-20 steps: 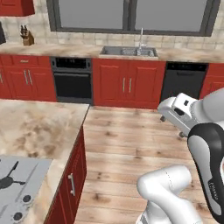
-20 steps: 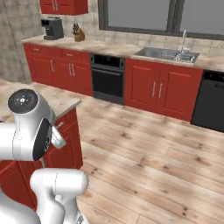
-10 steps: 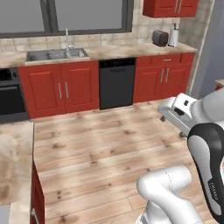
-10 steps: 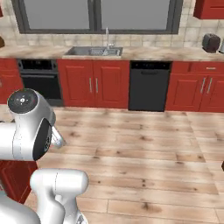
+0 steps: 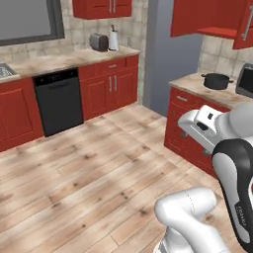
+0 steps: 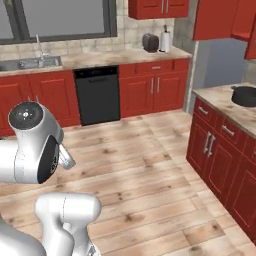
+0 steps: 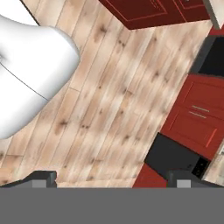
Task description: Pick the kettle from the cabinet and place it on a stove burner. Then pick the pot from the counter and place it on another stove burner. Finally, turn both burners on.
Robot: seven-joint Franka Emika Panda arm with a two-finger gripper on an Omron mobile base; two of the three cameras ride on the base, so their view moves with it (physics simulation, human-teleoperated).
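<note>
Left base view shows a wide stretch of bare wooden floor [image 5: 94, 173] between the far run of low red cabinets [image 5: 111, 89] and the short counter [image 5: 207, 89] at the right. The pot [image 5: 216, 80] sits on that beige counter, close to its back wall, with a grey appliance [image 5: 245, 80] just beside it at the picture's right edge. Above the pot hangs the tall red cabinet [image 5: 212, 17], its door with the long grey bar handle [image 5: 245, 20] swung open; the red shelf edge shows beneath it, and the kettle cannot be made out from here. A grey wall panel [image 5: 165, 54] stands between the counter and the far cabinets. On the far worktop a toaster [image 5: 99, 42] and a paper towel roll [image 5: 113, 39] stand near each other, and a black dishwasher [image 5: 62, 101] fills the gap to the left.

The right base view gives the same room: the pot [image 6: 245, 96] on the counter [image 6: 225, 107] at the right, red drawer fronts below, and open floor [image 6: 140, 165] from the arm to the counter's front edge. A sink [image 6: 30, 62] lies at the far left under the window.

In the hand view the gripper [image 7: 111, 179] points down at the floor, its two dark fingertips [image 7: 41, 178] spread fully apart with nothing between them and touching nothing.
</note>
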